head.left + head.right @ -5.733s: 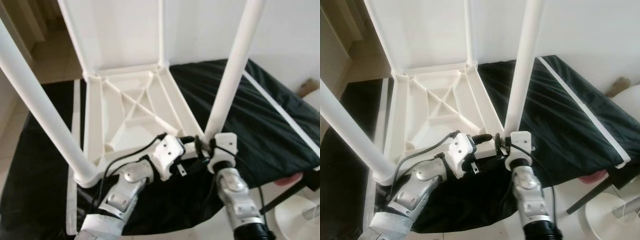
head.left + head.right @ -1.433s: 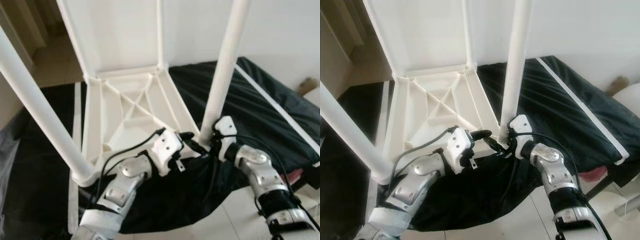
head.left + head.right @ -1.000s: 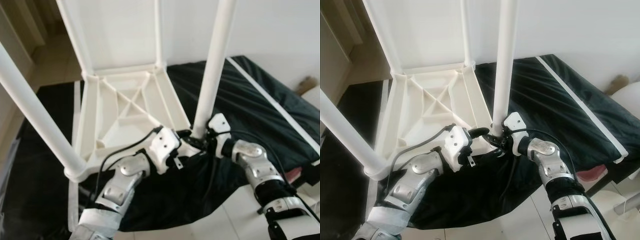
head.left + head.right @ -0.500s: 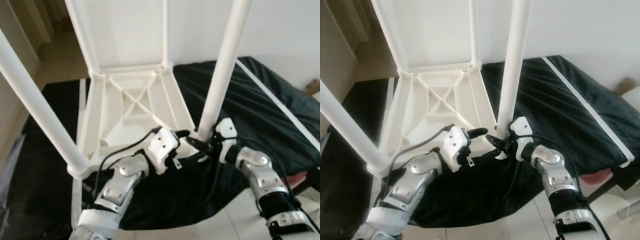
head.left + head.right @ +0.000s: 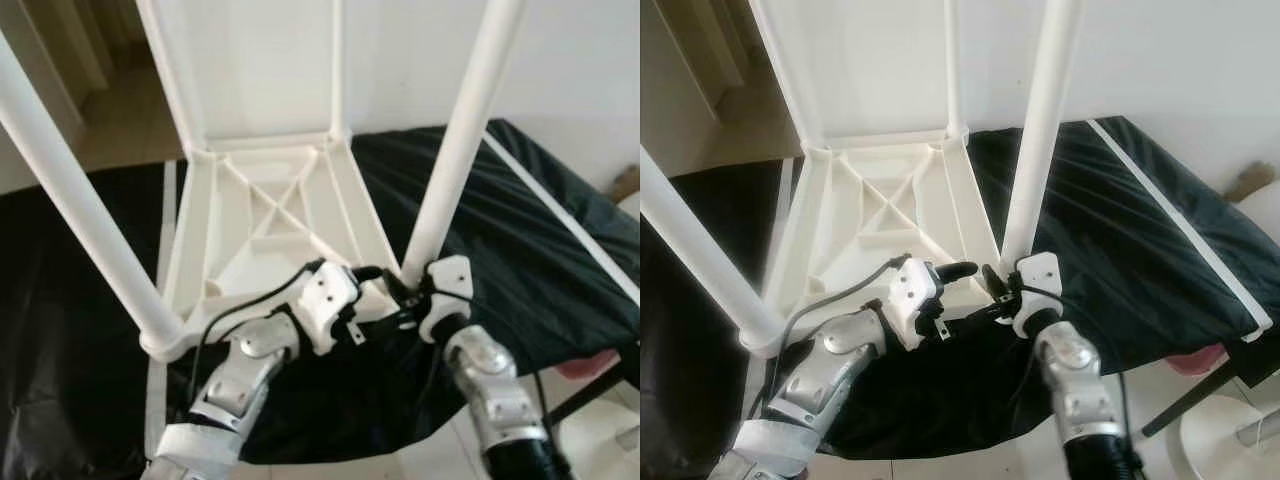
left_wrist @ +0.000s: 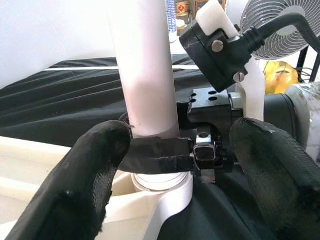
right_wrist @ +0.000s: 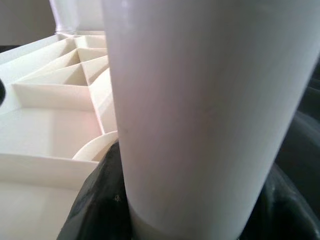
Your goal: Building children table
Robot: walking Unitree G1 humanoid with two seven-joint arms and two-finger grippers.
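The white plastic children's table (image 5: 260, 230) lies upside down on a black cloth, with its legs pointing up. The near right leg (image 5: 455, 160) stands in its corner socket. My right gripper (image 5: 405, 290) is shut on the base of this leg; in the right wrist view the leg (image 7: 200, 100) stands between the black fingers (image 7: 100, 200). My left gripper (image 5: 970, 275) is open at the same corner, just left of the leg. In the left wrist view its fingers (image 6: 95, 165) stand wide apart around the leg (image 6: 147, 65) without touching it.
The black cloth (image 5: 540, 240) with a white stripe covers a low surface. The near left leg (image 5: 80, 200) and two far legs (image 5: 337, 60) rise around my arms. A pink object (image 5: 590, 365) and a white round base (image 5: 1230, 430) sit at the lower right.
My right forearm has swung in from the right to stand straight below the leg, the gripper still on the leg's base. The left gripper has kept its place.
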